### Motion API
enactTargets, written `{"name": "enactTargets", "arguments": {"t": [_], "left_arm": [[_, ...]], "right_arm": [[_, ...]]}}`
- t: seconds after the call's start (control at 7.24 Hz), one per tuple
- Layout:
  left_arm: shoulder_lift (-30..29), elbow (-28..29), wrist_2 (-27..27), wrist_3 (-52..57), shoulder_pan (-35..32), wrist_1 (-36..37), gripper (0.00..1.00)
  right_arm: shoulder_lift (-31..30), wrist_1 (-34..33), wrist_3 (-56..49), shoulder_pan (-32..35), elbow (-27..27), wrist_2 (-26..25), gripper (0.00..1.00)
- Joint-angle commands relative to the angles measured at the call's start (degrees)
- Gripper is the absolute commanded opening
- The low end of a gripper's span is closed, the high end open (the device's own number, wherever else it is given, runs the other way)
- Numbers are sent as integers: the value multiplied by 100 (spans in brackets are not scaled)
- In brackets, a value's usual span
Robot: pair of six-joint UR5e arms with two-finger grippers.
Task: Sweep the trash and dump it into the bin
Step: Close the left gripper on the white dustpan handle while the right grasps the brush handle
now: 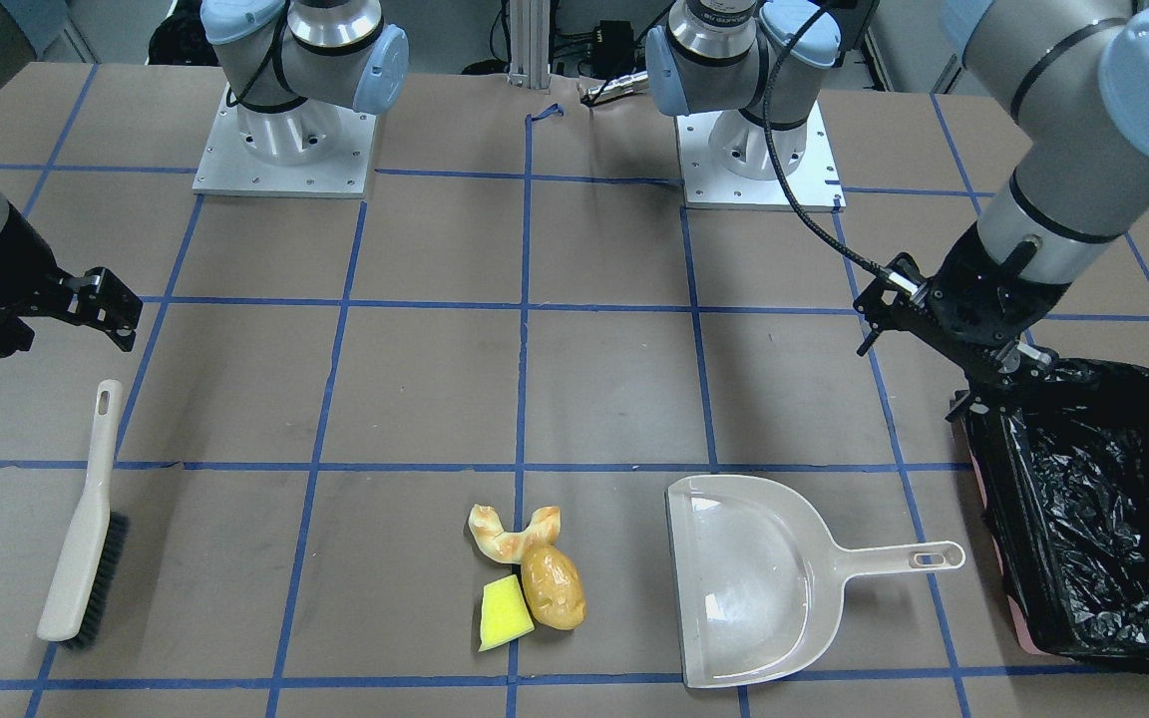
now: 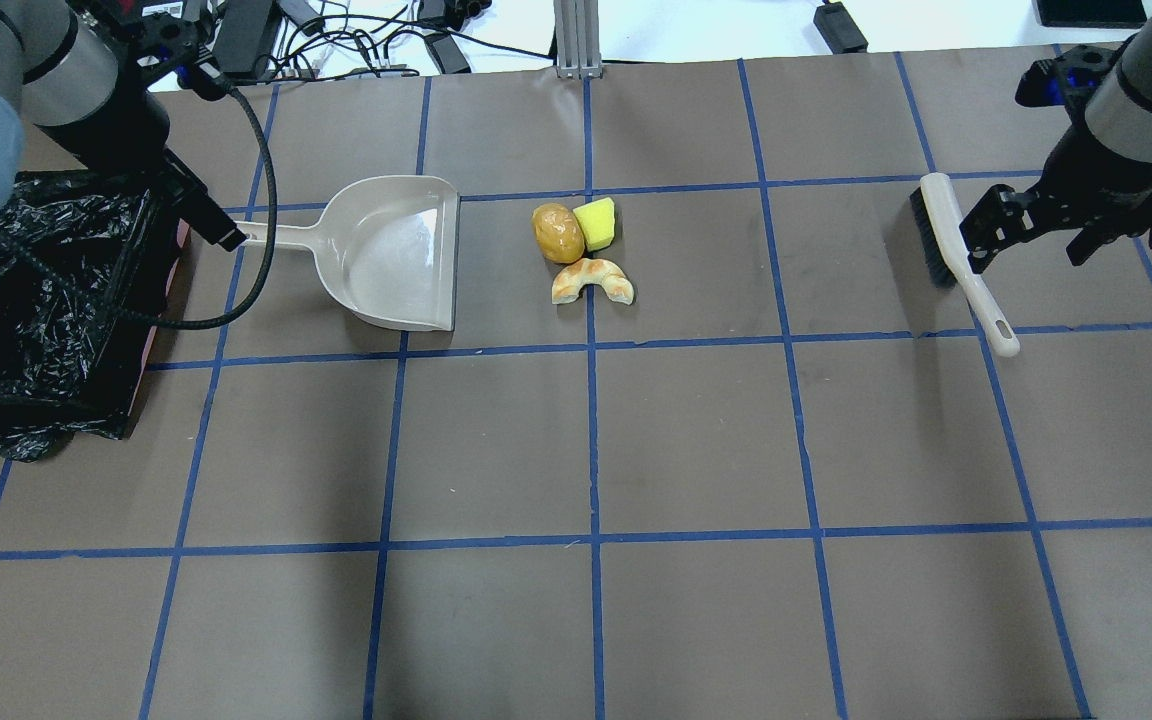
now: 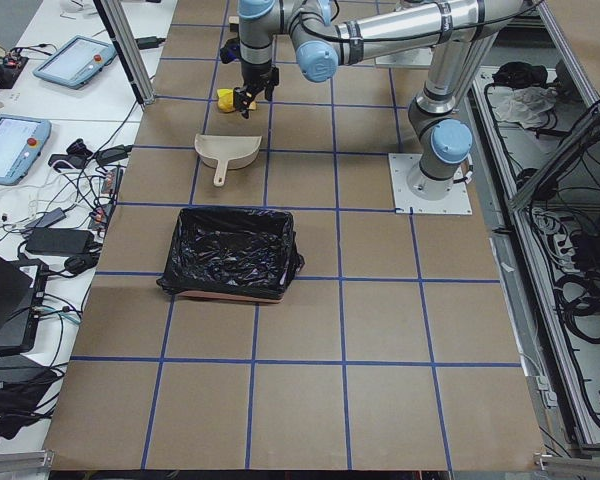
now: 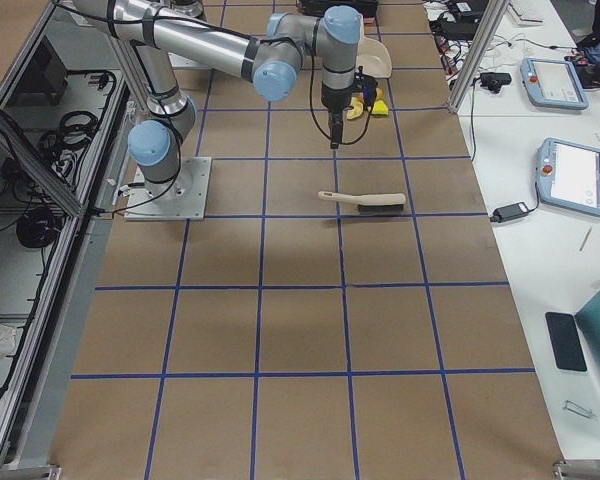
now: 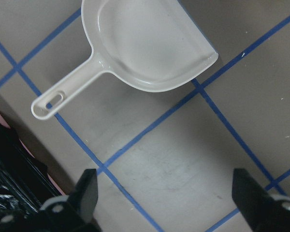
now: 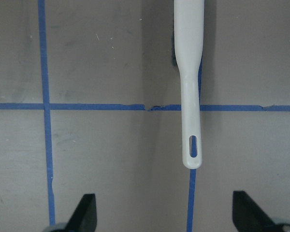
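The trash [image 2: 561,235] lies bunched on the brown-paper bench [image 1: 614,379]: a curved golden-brown croissant-like piece [image 1: 513,538] touches a glossy brown potato-shaped lump [image 1: 552,588], with a yellow sponge wedge [image 1: 505,613] just beside the lump. The cream-white plastic dustpan [image 1: 754,588] sits near them, its mouth facing the pile and its handle pointing toward the pinkish bin lined with crinkly black plastic [image 1: 1103,509]. My left hand [image 5: 165,186] hovers near that handle, fingers apart and empty. My right hand [image 6: 164,208] hangs over the handle end of the cream brush with dark bristles [image 1: 86,529], also spread wide, holding nothing. Nothing is swept yet. I judge the round lump the main risk: a hard stroke could roll it past the pan's mouth, and a loosely held pan would slide away from the brush
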Motion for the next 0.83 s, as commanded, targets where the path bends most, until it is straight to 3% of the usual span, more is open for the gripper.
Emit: {"name": "enactTargets", "arguments": {"t": [0.0,0.28,0.41,0.69], "left_arm": [[-697,287,17,1732,140,228,99],[-1356,595,139,3191,140,533,100],[-1595,614,410,3379,140,684,100],[-1868,623,439,4424,140,1008,100]], "right_arm": [[301,-502,-461,-134,244,-29,99],[609,-565,-767,-143,262,-47,99],[715,-583,-778,-143,262,-47,99],[978,-792,-778,-195,271,-56,99]]}}
